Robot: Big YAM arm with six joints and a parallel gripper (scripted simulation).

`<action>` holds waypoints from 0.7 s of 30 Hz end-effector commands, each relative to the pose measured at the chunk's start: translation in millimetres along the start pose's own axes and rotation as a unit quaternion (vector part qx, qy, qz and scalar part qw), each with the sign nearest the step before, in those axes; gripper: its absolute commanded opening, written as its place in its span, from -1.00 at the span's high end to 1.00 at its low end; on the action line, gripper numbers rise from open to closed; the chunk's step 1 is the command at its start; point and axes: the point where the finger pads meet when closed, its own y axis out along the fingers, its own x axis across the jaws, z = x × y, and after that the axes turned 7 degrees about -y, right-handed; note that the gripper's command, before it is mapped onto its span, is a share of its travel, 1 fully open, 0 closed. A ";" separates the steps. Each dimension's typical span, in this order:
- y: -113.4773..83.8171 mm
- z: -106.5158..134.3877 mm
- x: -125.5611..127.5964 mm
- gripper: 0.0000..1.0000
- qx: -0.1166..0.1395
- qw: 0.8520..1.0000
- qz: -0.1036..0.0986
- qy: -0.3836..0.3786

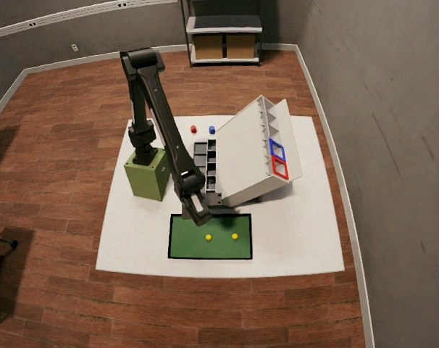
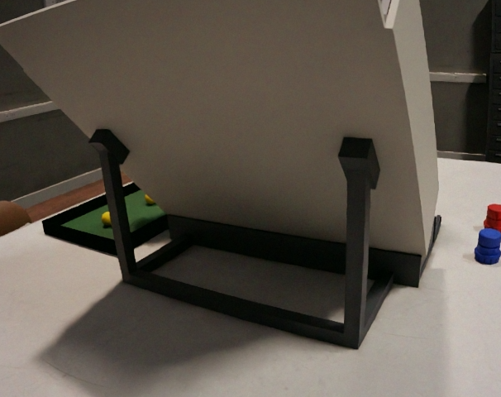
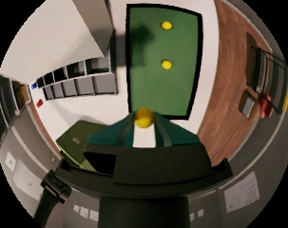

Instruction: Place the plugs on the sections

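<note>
The gripper was pinched on a yellow marble, held up above the near-left corner of the green tray, which can be seen best in the wrist view. Two more marbles were left lying on the tray's felt, well apart from each other. A marble was presumably picked because the pipes are hidden behind the white cover, so the only way the outlets can be worked out is by something being dropped in and watched for below.

The red-banded funnel and blue-banded funnel were set side by side at the raised top edge of the cover, red at the end nearer the tray. The row of grey sections was laid along the low edge, flat fronts facing the arm's green pedestal. From the exterior view the sections were completely blocked by the board, so whether anything had landed in one can't be said.

The red plug and blue plug were parked upright on the white mat just past the far end of the sections, near each other, not yet placed.
</note>
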 end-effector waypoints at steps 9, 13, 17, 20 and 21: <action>-94.5 -80.4 32.1 1.00 -0.014 1.000 0.028 -0.002; -124.6 -106.6 53.5 1.00 -0.016 0.999 0.027 -0.002; -148.9 -127.1 70.6 1.00 -0.017 0.999 0.027 -0.002; -155.3 -139.2 78.0 1.00 -0.010 1.000 0.019 0.001; -158.5 -142.9 80.6 1.00 -0.009 1.000 0.018 0.001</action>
